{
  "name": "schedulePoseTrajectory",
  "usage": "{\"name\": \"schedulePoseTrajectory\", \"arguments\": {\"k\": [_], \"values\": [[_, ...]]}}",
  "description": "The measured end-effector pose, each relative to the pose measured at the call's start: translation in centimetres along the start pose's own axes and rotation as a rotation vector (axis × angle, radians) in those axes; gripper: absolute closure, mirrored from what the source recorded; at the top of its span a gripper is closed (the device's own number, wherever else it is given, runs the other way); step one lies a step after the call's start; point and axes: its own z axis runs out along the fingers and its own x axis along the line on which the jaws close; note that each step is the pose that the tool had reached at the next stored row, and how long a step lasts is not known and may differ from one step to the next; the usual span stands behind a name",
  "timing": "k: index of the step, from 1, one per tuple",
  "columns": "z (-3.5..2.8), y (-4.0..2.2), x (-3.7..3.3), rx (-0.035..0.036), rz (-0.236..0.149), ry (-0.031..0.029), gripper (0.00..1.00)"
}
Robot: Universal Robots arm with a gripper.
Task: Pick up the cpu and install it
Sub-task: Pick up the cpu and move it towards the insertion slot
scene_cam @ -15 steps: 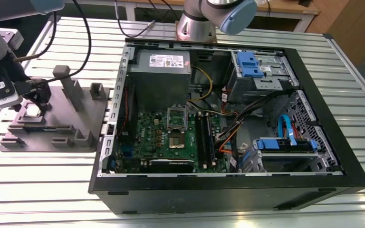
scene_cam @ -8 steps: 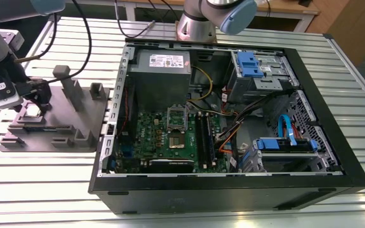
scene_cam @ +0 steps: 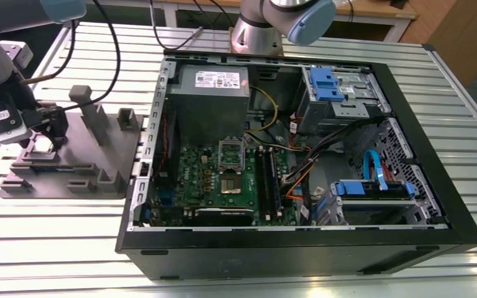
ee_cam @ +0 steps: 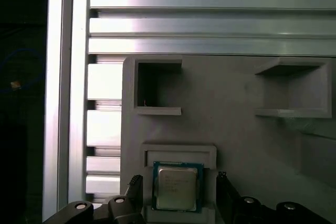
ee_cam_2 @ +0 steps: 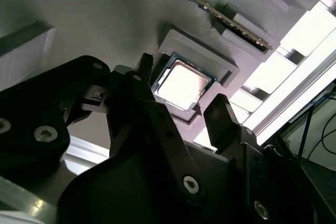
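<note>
The open claw (ee_cam_2: 182, 81) stands either side of the cpu (ee_cam_2: 185, 84), at the pick-up step; grabbing needs a gentle squeeze.

Open computer case (scene_cam: 305, 251) on slatted table (scene_cam: 56, 261), grey fixture block (scene_cam: 110, 155) beside it, jaws low over block

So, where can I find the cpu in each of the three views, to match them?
Exterior view: the cpu is a pale patch on the grey fixture, at the exterior view's far left, below the end effector.
Second wrist view: the cpu lies in its raised nest, between the open fingers.
First wrist view: the cpu lies in that nest, fingers either side.
Shared landmark: the grey fixture.
</note>
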Motion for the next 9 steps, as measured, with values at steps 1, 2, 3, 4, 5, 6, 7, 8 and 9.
{"name": "schedulePoseTrajectory", "arguments": {"k": [1,2,3,4,5,6,7,8,9], "values": [[0.05,0.00,0.00,0.0000,0.000,0.0000,0.34],[0.10,0.00,0.00,0.0000,0.000,0.0000,0.34],[0.14,0.00,0.00,0.0000,0.000,0.0000,0.34],[0.19,-0.01,0.00,0.0000,0.000,0.0000,0.34],[0.25,-0.01,-0.01,0.0000,0.000,-0.0001,0.34],[0.31,-0.01,-0.01,0.0000,0.000,-0.0001,0.34],[0.36,-0.01,-0.01,0.0000,0.000,0.0000,0.34],[0.41,-0.01,-0.01,0.0001,0.000,0.0000,0.34],[0.47,-0.01,-0.01,0.0000,0.000,-0.0001,0.34]]}}
